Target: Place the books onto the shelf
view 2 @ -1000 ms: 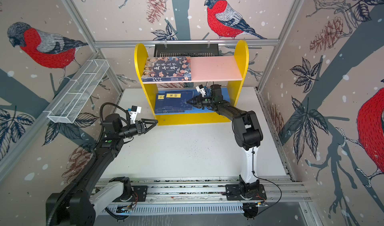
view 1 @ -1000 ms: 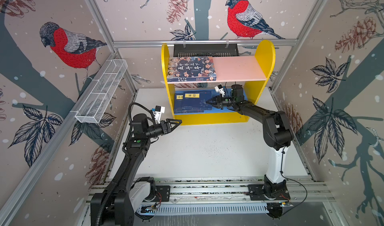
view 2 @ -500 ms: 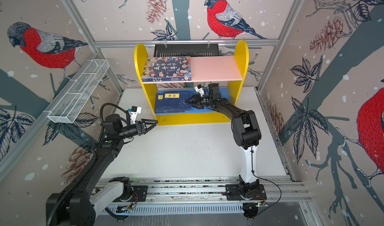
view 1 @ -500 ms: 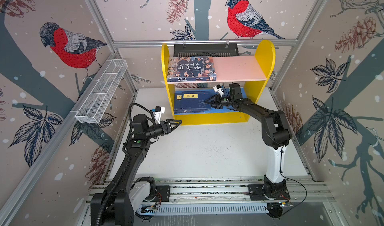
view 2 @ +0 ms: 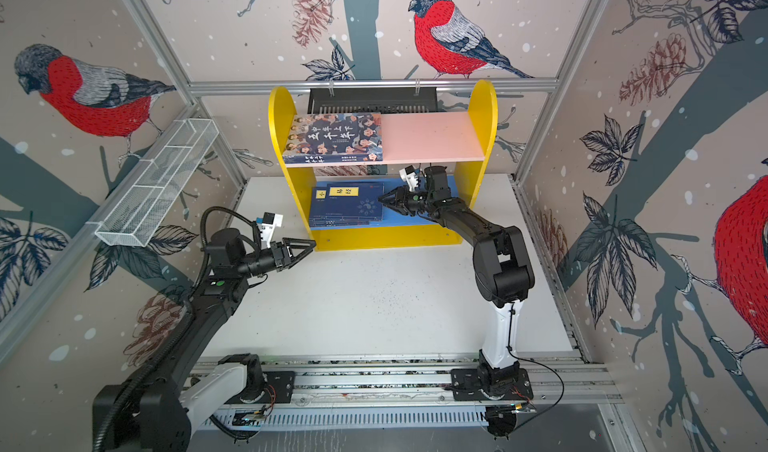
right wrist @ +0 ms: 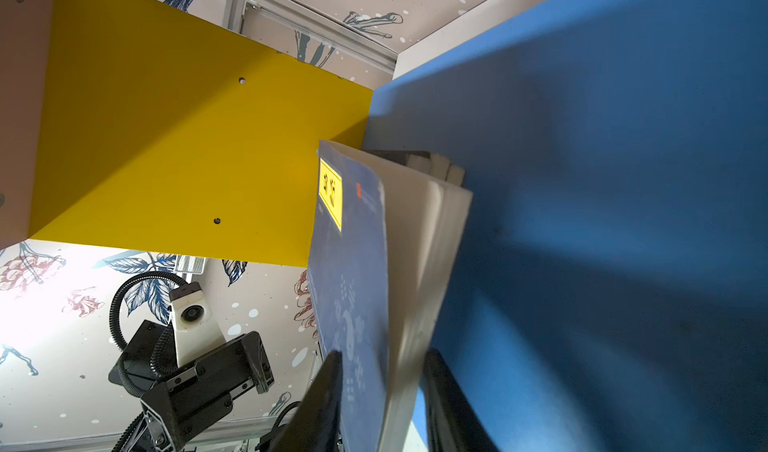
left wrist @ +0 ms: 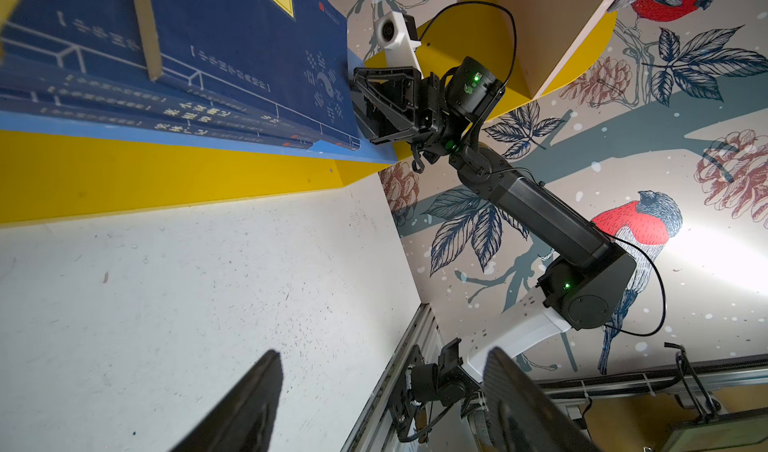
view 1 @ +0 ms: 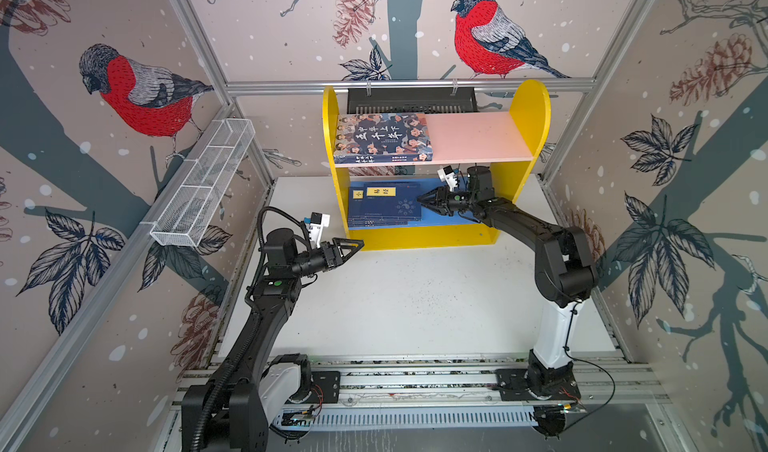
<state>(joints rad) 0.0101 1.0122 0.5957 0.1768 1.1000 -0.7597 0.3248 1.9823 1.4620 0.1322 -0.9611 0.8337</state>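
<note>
The yellow shelf (view 1: 528,109) (view 2: 482,109) stands at the back of the table. A large book with a cartoon-figure cover (view 1: 384,138) (view 2: 336,138) lies on its pink upper board. Several navy books with yellow labels (view 1: 384,207) (view 2: 345,207) are stacked on the blue lower board (right wrist: 602,180). My right gripper (view 1: 420,199) (view 2: 382,199) (right wrist: 383,352) reaches into the lower tier. Its jaws stand a little apart either side of the top navy book's (right wrist: 349,263) right edge. My left gripper (view 1: 359,244) (view 2: 311,244) (left wrist: 382,352) hangs open and empty by the shelf's front left corner.
A white wire-mesh basket (view 1: 203,184) hangs on the left wall. A black slotted tray (view 1: 411,101) sits on the back rail behind the shelf. The white tabletop (view 1: 415,304) spreads out before the shelf, and the arms' base rail (view 1: 415,383) runs along its front edge.
The right gripper has edged slightly right in the lower tier and its jaws have parted around the top navy book. The left arm has not moved.
</note>
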